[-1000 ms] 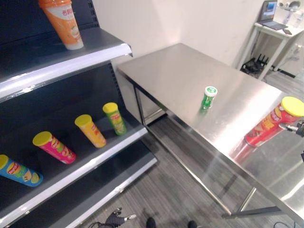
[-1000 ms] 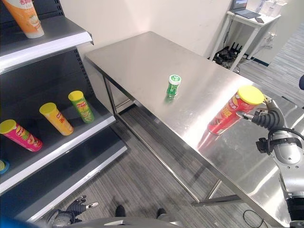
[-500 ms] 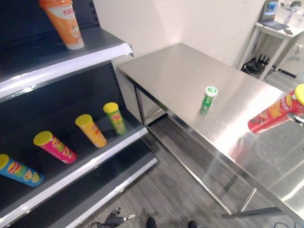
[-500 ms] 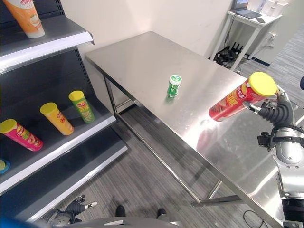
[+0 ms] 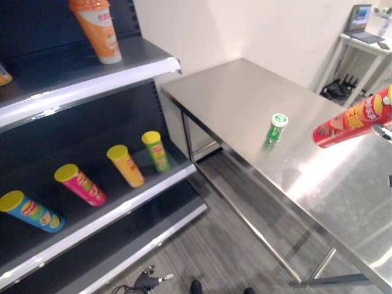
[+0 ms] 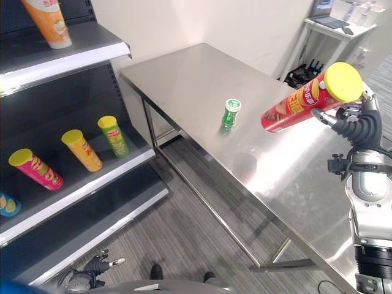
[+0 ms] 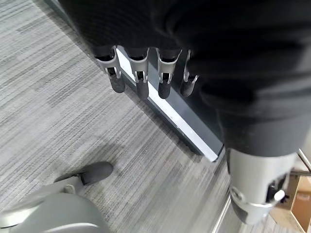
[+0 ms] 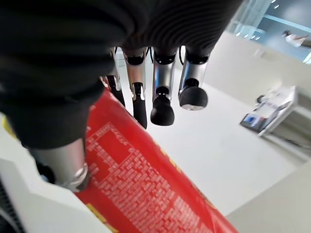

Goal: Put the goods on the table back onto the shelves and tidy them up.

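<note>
Now the right robot hand (image 6: 358, 122) grips the red can (image 6: 303, 100) above the table (image 6: 184, 73); left robot hand (image 7: 141, 73) hangs relaxed

No legible print on the red can (image 6: 303, 100) or shelf cans.

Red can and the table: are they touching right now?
Apart. In the right eye view the red can is held in the right hand, tilted in the air well above the table, with bare tabletop showing beneath it.
</note>
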### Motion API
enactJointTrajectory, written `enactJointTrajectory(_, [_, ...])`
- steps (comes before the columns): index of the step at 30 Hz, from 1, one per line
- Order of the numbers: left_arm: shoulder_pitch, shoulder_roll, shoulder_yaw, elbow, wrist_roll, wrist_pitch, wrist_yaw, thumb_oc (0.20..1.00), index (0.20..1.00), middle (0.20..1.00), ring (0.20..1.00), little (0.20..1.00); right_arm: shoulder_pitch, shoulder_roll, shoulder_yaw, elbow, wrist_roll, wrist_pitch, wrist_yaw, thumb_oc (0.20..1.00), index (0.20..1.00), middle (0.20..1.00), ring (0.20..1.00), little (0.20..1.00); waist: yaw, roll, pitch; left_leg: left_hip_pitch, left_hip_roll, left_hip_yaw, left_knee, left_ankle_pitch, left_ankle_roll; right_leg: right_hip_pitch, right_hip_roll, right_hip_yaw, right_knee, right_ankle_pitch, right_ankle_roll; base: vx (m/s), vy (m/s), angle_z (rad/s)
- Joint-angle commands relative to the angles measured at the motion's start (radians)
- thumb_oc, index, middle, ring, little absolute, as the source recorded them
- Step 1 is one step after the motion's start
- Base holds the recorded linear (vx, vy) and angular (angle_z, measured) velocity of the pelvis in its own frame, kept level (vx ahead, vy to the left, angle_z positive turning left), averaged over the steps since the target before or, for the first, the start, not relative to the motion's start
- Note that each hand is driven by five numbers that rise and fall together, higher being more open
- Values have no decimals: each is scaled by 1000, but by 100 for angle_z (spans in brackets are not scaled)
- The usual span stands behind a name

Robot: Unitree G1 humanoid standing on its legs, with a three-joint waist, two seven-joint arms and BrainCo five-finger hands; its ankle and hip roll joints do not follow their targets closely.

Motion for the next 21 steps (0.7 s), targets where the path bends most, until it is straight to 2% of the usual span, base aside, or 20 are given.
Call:
enactJointTrajectory(1, [-61, 39, -7, 6, -19, -22, 10, 1000, 1000, 1000, 1000, 1000, -132, -76, -33, -52, 42, -78, -41, 200, 200, 200, 200, 200, 54, 11, 6, 47, 111, 24, 17, -87, -104, 16, -14, -47, 19, -119, 40, -54, -81, 26])
enactJointTrajectory(5, [-52, 32, -4, 12, -27, -20, 4, 1000, 1000, 1000, 1000, 1000, -129, -89, -31, -49, 39, -76, -32, 200, 200, 200, 200, 200, 69, 20, 20, 26, 133, -6, 21, -58, -124, 22, 13, -63, 18, -139, 21, -73, -120, 24])
enactJointTrajectory(12, [-46, 23, -10, 6, -28, -20, -2, 1000, 1000, 1000, 1000, 1000, -103, -98, -65, -52, 49, -84, -25, 200, 200, 200, 200, 200, 70, 33, 29, 5, 155, -43, 22, -30, -147, 30, 44, -98, 18, -158, 0, -39, -73, 18])
enactJointTrajectory(21, [-43, 17, -14, 1, -27, -21, -6, 1000, 1000, 1000, 1000, 1000, -94, -88, -71, -63, 60, -88, -11, 200, 200, 200, 200, 200, 69, 40, 35, 10, 178, -60, 33, -21, -158, 40, 71, -89, 18, -170, -19, -16, -45, 8])
